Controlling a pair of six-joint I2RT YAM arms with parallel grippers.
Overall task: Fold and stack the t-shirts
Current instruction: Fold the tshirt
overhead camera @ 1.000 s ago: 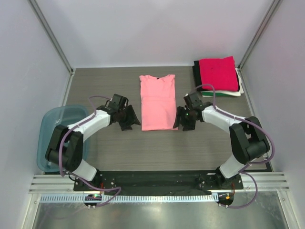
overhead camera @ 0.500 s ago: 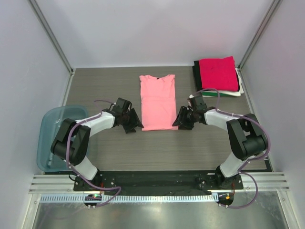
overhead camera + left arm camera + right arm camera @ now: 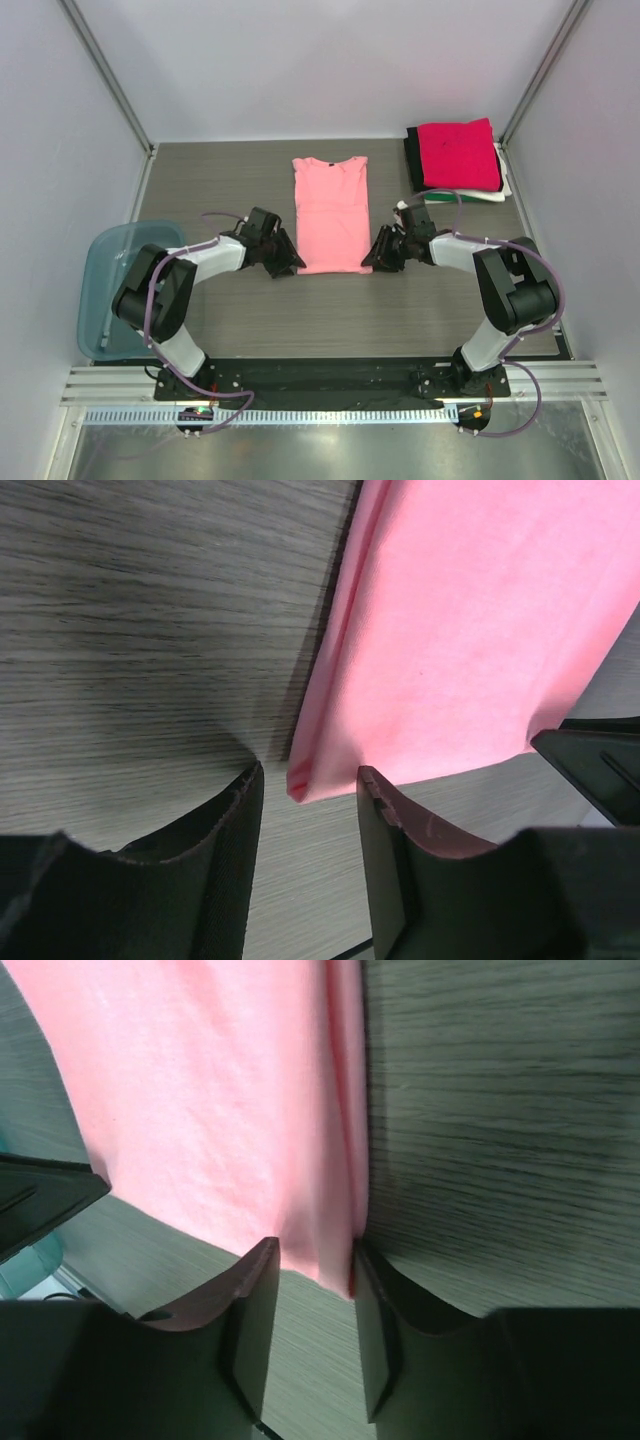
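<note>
Salmon-pink t-shirt [image 3: 331,213] lies flat in the middle of the table [image 3: 330,310], collar away from you. Your left gripper [image 3: 308,775] straddles its near left corner, jaws moderately apart. Your right gripper [image 3: 315,1250] straddles the near right corner, jaws narrower, cloth between them. The folded t-shirts [image 3: 458,155] sit stacked at the far right.

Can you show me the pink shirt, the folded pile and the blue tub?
pink t-shirt [image 3: 331,215]: top view, middle of the cloth.
pile of folded t-shirts [image 3: 458,152]: top view, on the magenta-red one on top.
blue bin [image 3: 108,250]: top view, bare part near its far rim.
</note>
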